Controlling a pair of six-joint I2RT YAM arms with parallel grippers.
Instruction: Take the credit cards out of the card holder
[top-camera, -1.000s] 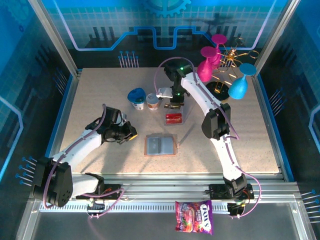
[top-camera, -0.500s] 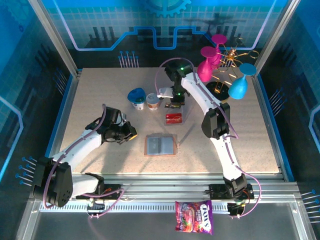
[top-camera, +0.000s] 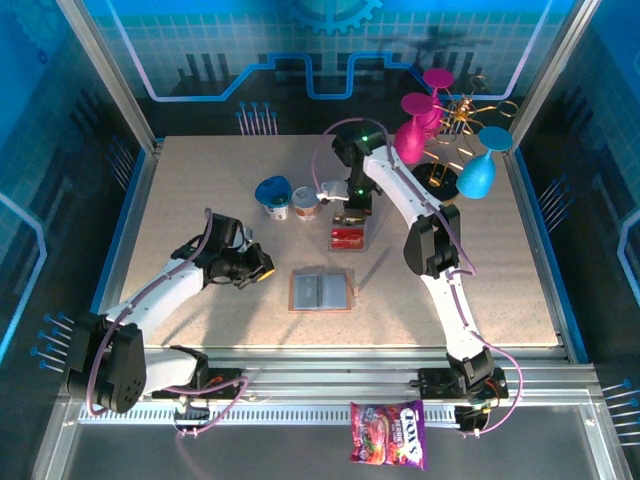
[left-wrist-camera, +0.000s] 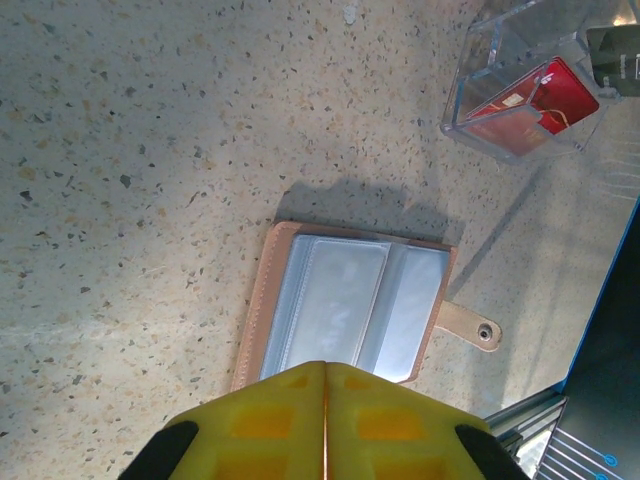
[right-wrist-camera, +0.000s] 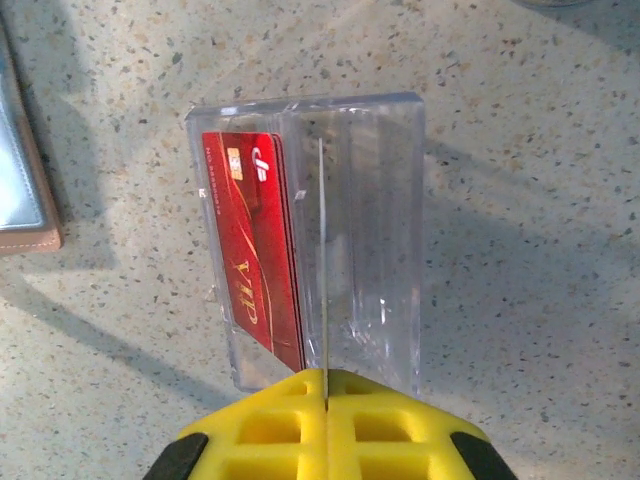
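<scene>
The table (top-camera: 200, 200) carries all task items in the middle of the top view. The card holder (top-camera: 322, 290) lies open and flat at centre frame, inner faces up; in the left wrist view its 2 pale grey-blue sleeves (left-wrist-camera: 345, 305) look empty, and the snap tab (left-wrist-camera: 470, 327) sticks out to the right. Just above it in the top view stands a clear plastic stand (right-wrist-camera: 370, 230), apart from the holder. A red credit card (right-wrist-camera: 255, 240) stands on edge in the left compartment of this stand; the right compartment is empty. Whether further cards sit behind the red one cannot be determined. The right gripper (right-wrist-camera: 325, 378) is positioned at the near edge of the stand with its jaws closed on a card. The left gripper (left-wrist-camera: 325, 368) sits left of the holder in the top view, jaws pressed together and empty. Assessment: extraction appears complete or nearly so, since no card is visible in the holder. Remaining work is to set the held card down in the stand.
</scene>
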